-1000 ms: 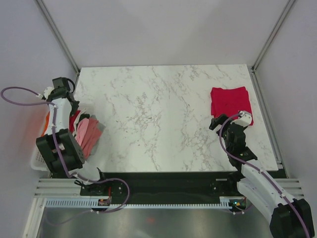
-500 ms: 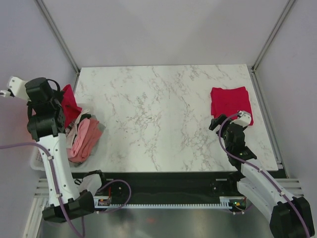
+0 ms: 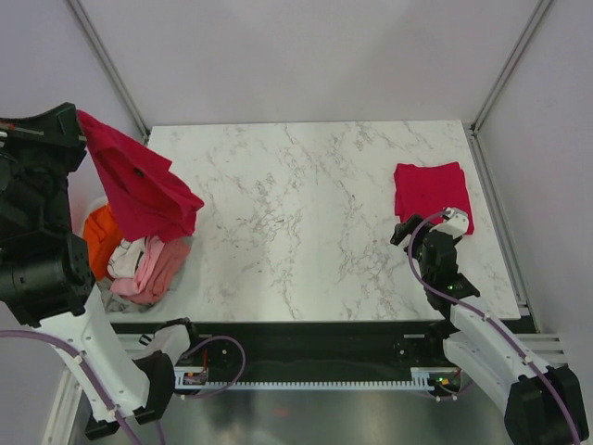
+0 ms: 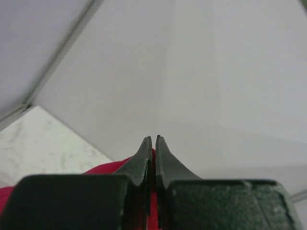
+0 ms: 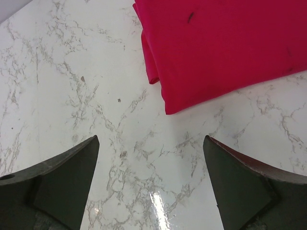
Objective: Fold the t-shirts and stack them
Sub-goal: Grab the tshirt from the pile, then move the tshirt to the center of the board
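Hanging t-shirt [image 3: 139, 185]: crimson, plain, unfolded. It is held up by its top edge in the left pincer [image 3: 78, 119], whose jaws are pressed together on the cloth, and it is hanging in the air at the bench's left edge. One second earlier the left arm was bent low over the heap of pink, orange and pale garments [image 3: 139, 264] at the bench's left edge. Half a second earlier it was partly raised with red cloth gathered at it. Now it is raised high and the shirt is spread out above the heap.

Folded t-shirt [image 3: 430, 190]: crimson, laid flat near the bench's right edge, unmoved throughout. The right pincer [image 5: 149, 139] is held just on its near side with jaws spread wide and nothing between them, likewise unmoved.

Bench [image 3: 306, 213]: white marble pattern, grey veins. Enclosure: pale grey walls, metal corner posts [image 3: 109, 63].

Views: in the left wrist view the closed jaw tips are given, red cloth between them and spreading out to their left, against wall and a bench corner. In the right wrist view the folded shirt's near edge, a layered fold at its left corner and small dark specks are shown. The heap is seen from above only.
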`<state>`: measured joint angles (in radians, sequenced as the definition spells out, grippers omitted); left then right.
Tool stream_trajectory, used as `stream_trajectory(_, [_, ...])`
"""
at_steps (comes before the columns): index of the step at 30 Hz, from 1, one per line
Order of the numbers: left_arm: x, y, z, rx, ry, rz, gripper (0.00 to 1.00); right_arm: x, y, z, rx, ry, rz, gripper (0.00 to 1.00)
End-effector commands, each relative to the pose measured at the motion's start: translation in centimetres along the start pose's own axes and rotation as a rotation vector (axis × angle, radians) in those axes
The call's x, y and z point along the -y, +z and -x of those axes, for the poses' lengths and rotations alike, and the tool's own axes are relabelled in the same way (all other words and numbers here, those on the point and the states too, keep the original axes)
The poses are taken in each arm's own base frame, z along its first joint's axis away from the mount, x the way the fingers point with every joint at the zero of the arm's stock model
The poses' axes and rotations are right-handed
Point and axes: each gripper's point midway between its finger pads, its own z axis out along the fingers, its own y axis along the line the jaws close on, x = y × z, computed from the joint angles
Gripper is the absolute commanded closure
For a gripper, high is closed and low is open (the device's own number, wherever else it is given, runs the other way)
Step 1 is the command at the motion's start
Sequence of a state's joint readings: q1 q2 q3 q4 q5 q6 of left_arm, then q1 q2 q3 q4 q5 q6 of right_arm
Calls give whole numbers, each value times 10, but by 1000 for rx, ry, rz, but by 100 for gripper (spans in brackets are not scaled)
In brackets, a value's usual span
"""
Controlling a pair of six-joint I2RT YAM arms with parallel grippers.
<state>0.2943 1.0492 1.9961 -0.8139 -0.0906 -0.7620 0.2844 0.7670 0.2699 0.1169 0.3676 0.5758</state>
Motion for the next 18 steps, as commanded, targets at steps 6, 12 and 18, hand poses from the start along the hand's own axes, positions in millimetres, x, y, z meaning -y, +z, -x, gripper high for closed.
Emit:
stream_trajectory(6, [101,6,-47,-342,-258,-450,98,-9,2,17,35,11,8,2])
stream_trajectory(12, [142,8,-142,-557,-195,-519,98,-10,3,15,33,13,14,2])
stream_trajectory(18, [166,7,-219,-714,-117,-559,98,-11,6,14,28,12,17,2])
